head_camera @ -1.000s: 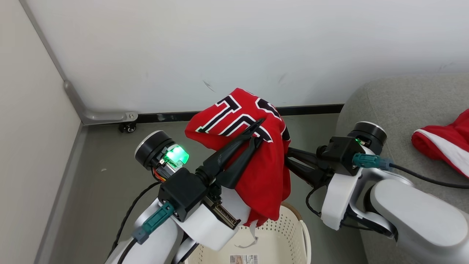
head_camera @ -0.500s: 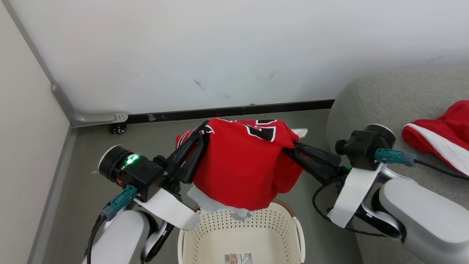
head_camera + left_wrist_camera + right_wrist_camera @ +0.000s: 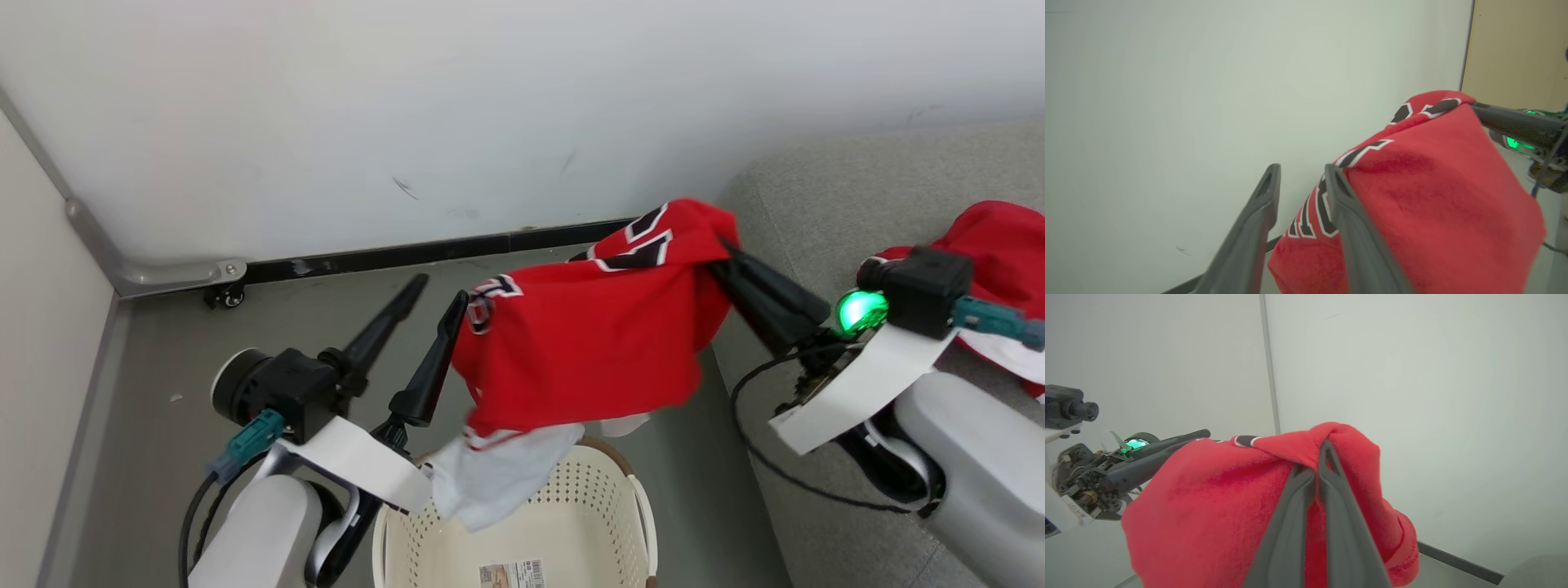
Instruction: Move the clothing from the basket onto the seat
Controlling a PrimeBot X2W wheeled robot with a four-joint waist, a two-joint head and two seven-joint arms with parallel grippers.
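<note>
Head view: jersey (image 3: 588, 343) hangs above the basket (image 3: 588, 490), its long axis running from left claw (image 3: 441, 290) up to right claw (image 3: 722, 245). The sofa (image 3: 800, 188), with shorts (image 3: 1000, 237) on it, lies just right of the right claw.
Left wrist view: claw open, gap empty; cloth rests against one finger's outer side.
Right wrist view: claw closed, pinching a jersey fold.
Nearer arm: right, I judge.

We log pale grey rounded forearm shells (image 3: 253, 531) and white flat bracket plates (image 3: 359, 461). Our long dark tapered fingers (image 3: 380, 323) fixed to black boxy wrist housing (image 3: 287, 392). Under housing, teal plug (image 3: 247, 438) with black cable (image 3: 190, 523). Beside right arm's matching housing (image 3: 922, 287), round green glowing lamp (image 3: 856, 311).
</note>
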